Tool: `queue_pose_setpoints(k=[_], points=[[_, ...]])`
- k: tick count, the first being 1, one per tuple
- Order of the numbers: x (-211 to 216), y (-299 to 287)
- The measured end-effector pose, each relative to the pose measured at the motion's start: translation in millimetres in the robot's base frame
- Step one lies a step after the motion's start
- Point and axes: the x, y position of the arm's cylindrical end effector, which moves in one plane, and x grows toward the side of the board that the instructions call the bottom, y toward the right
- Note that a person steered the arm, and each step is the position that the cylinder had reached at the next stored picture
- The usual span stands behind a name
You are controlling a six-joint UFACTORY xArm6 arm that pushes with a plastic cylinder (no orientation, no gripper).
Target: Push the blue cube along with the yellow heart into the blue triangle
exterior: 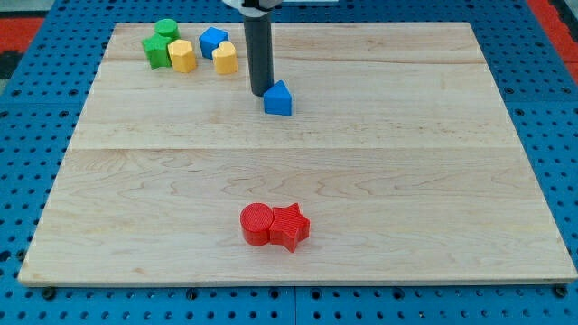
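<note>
My tip (260,93) rests on the wooden desk (406,181) in the upper middle of the view, at the lower end of the dark rod that comes down from the view's top edge. There is no gripper on this arm, so nothing spreads, presses together or pinches; the rod simply ends in the tip.

Just to the view's right of the tip, and a shade lower, sits a blue triangle (278,98) (its peaked top points toward the view's top). The tip is right beside its left edge; whether the two actually touch cannot be made out.

Up and to the view's left of the tip is a small group of blocks near the desk's top left corner. The blue cube (213,41) sits at the group's right side, with the yellow heart (225,58) touching or nearly touching its lower right. Both lie well apart from the blue triangle, with the rod standing between them and it. Farther left is a yellow block (181,56) of roughly six-sided shape, then a green block (157,51) whose shape is hard to read, and a green cylinder (166,29) just above them.

Near the view's bottom centre, well apart from everything else, a red cylinder (256,224) and a red star (289,226) sit pressed against each other.
</note>
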Motion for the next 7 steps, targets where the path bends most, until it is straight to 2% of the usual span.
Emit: queue_pose_setpoints(k=[1,2,3,5,6,7], points=[[-42.6,34.7],[-87.1,5.4],[-90.5,-54.0],[-136.4,-63.7],[-112.8,-122.2],[-101.6,-110.3]])
